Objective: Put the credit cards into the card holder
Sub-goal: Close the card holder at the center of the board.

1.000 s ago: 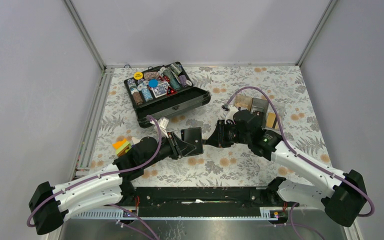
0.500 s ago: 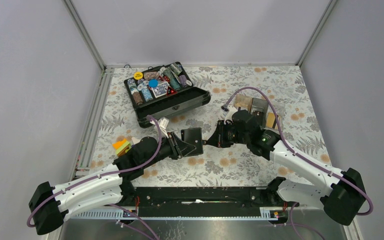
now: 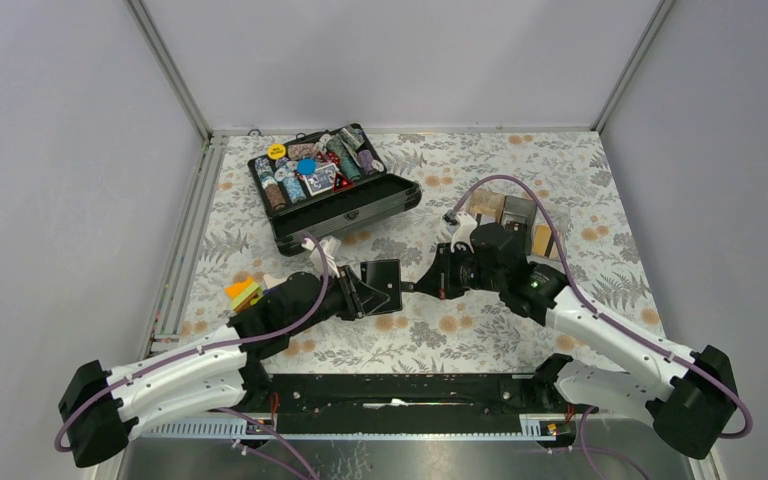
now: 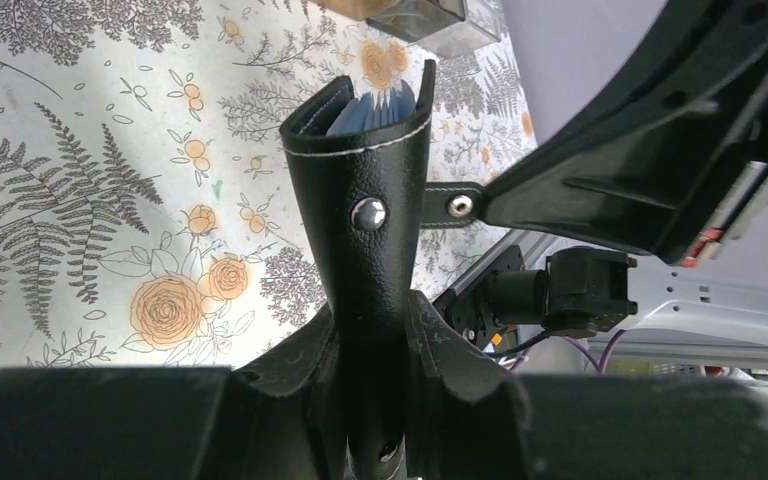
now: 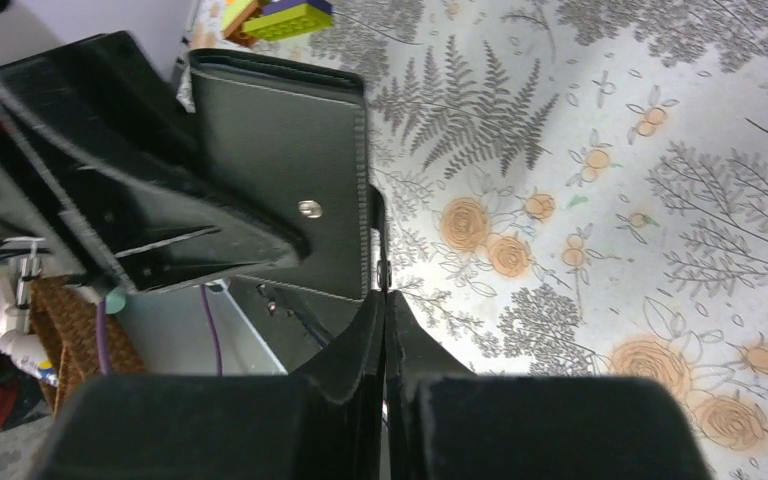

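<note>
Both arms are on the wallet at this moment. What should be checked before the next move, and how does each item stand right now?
1. Grip of left hand on card holder: ok, clamped around its lower end.
2. Grip of right hand on the strap: ok, shut on its tip.
3. Snap undone: ok, the stud on the holder's face is bare and the strap is pulled off to the side.
4. Access to pockets: ok, blue-grey edges show at the open top, though the mouth looks narrow.
5. Card in a hand: not ok, the credit cards lie beyond the right arm.
6. Free slots in the pockets: cannot tell.
</note>
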`<action>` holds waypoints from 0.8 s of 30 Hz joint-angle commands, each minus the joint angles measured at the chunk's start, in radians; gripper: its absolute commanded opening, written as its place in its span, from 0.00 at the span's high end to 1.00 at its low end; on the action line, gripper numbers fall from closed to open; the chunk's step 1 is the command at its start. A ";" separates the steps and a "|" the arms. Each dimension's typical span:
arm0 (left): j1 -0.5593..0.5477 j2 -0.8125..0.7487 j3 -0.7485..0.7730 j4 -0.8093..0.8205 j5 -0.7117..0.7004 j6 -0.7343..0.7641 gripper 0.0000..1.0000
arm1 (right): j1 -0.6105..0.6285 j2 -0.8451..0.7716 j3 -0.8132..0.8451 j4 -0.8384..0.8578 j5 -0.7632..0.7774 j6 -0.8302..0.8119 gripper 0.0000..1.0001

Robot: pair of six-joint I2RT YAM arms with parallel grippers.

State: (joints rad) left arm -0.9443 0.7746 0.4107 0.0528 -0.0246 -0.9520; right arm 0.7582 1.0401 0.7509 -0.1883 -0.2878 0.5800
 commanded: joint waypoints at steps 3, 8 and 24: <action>0.005 0.043 0.069 0.047 -0.005 0.034 1.00 | -0.003 -0.033 -0.016 0.114 -0.141 -0.014 1.00; 0.005 0.057 0.072 0.074 0.019 0.046 1.00 | -0.003 0.001 -0.025 0.161 -0.175 0.003 1.00; 0.004 0.123 0.074 0.159 0.136 0.059 1.00 | 0.000 0.057 -0.072 0.312 -0.177 0.063 1.00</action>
State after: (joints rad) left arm -0.9436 0.8936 0.4316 0.1085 0.0643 -0.9123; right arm 0.7582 1.0893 0.6777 0.0437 -0.4442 0.6308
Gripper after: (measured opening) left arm 0.217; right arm 0.014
